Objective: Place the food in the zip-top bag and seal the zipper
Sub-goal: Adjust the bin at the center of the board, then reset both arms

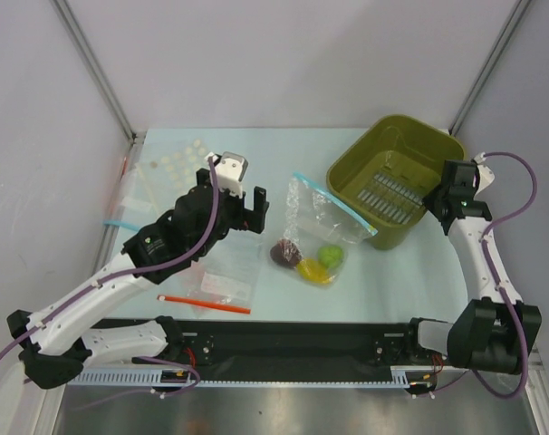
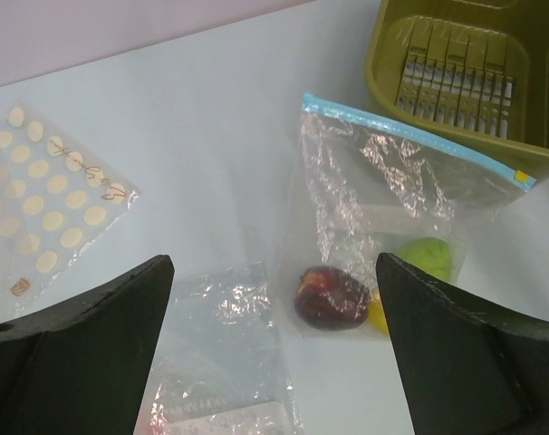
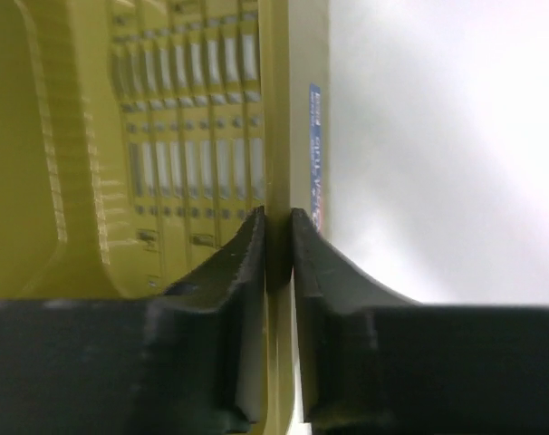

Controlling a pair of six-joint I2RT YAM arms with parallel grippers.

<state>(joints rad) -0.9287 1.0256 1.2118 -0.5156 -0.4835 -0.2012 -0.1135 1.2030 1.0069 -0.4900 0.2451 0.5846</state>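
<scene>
The plain clear zip-top bag (image 1: 322,216) lies at mid-table, its light blue zipper (image 1: 336,203) along the far edge, next to the bin. The dark red (image 1: 284,253), yellow (image 1: 313,270) and green (image 1: 330,256) fruits lie at its near end and look covered by the plastic. In the left wrist view I see the bag (image 2: 383,190), zipper (image 2: 419,140), red fruit (image 2: 332,296), green fruit (image 2: 426,258) and a sliver of the yellow fruit (image 2: 378,314). My left gripper (image 1: 254,214) (image 2: 274,265) is open and empty, left of the bag. My right gripper (image 1: 435,196) (image 3: 277,217) is shut on the olive bin's rim (image 3: 276,136).
The olive bin (image 1: 397,177) stands at the back right, touching the bag's zipper edge. A clear bag with white dots (image 1: 170,168) (image 2: 48,204) lies at the back left. Another clear bag (image 1: 222,272) (image 2: 220,344) with a red-orange strip (image 1: 205,304) lies under my left arm.
</scene>
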